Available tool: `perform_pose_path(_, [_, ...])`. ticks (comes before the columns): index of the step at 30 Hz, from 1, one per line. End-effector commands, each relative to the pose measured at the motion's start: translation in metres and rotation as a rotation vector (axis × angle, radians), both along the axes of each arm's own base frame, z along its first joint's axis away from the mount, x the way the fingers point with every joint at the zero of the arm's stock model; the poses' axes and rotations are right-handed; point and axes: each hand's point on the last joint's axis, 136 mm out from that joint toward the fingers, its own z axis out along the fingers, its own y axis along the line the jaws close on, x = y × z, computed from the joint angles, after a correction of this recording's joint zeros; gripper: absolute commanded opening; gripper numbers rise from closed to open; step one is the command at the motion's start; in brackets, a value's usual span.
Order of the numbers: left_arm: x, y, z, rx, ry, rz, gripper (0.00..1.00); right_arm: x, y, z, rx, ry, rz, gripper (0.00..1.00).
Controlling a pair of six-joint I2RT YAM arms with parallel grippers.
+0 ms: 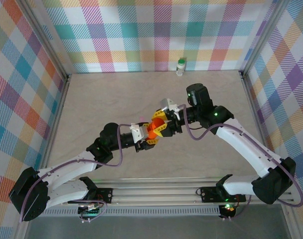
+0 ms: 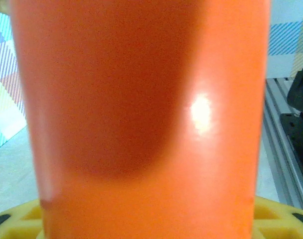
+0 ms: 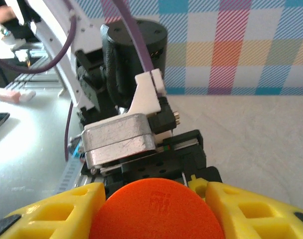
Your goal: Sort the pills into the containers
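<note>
**A:** Where is the orange vial sitting at the moment?

**B:** It is sitting between the two arms, over the middle of the tabletop. Both tools are meeting on it. It is not touching the surface underneath.

**A:** What is the left tool doing?

**B:** It is gripping the vial by its body. In the left wrist view the orange wall is standing upright right against the lens. The yellow fingers are peeking out at the bottom on either side of it.

**A:** And the right tool?

**B:** It is reaching in from the other side and closing on the vial's round end. In the right wrist view that flat orange disc is sitting between the two yellow fingers, which are pressing against its edges. The left arm's wrist is facing the camera just behind the disc.

**A:** Are the other containers staying out of this?

**B:** The white bottle with the green cap is standing upright at the far edge of the tabletop. It is just in front of the checked back wall and well apart from both tools. The right wrist view is showing a slim pink thing lying on the grey surface outside the tabletop's front rail, off to the left, beyond the left arm. Nothing is touching it.
</note>
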Motion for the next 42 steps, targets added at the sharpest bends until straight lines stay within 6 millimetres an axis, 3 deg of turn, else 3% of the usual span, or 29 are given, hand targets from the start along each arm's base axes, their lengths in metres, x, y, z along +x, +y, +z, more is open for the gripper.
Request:
perform_pose_path(1, [-0.004, -0.001, 0.054, -0.106, -0.129, -0.015, 0.00, -0.028, -0.013, -0.034, -0.128, 0.030, 0.102, 0.03])
perform_pose_path(11, [-0.006, 0.002, 0.079, -0.143, -0.170, -0.042, 0.00, -0.023, -0.016, -0.054, -0.153, -0.067, 0.069, 0.04])
perform_pose_path(14, [-0.004, 0.004, 0.087, -0.161, -0.184, -0.023, 0.00, -0.008, -0.009, -0.068, -0.181, -0.078, -0.037, 0.06])
perform_pose_path(17, [0.005, 0.007, 0.094, -0.182, -0.190, 0.035, 0.00, 0.013, 0.002, -0.071, -0.142, 0.053, -0.175, 0.10])
perform_pose_path(19, [0.018, 0.011, 0.097, -0.184, -0.196, 0.112, 0.00, 0.016, 0.009, -0.074, -0.140, 0.232, -0.219, 0.10])
perform_pose_path(21, [0.029, 0.014, 0.097, -0.174, -0.212, 0.180, 0.00, 0.027, 0.013, -0.081, -0.187, 0.422, -0.322, 0.04])
perform_pose_path(25, [0.033, 0.016, 0.097, -0.143, -0.267, 0.229, 0.00, 0.045, 0.000, -0.110, -0.355, 0.606, -0.553, 0.00])
perform_pose_path(27, [0.031, 0.015, 0.096, -0.130, -0.293, 0.225, 0.00, 0.053, -0.008, -0.115, -0.349, 0.655, -0.658, 0.00])
perform_pose_path(31, [0.023, 0.008, 0.089, -0.113, -0.345, 0.208, 0.00, 0.071, -0.013, -0.113, -0.230, 0.857, -0.866, 0.06])
perform_pose_path(34, [0.023, 0.002, 0.080, -0.077, -0.361, 0.221, 0.00, 0.081, -0.012, -0.111, -0.176, 1.005, -0.966, 0.04])
perform_pose_path(42, [0.032, -0.009, 0.061, -0.024, -0.353, 0.274, 0.00, 0.106, -0.006, -0.083, 0.029, 1.109, -1.074, 0.13])
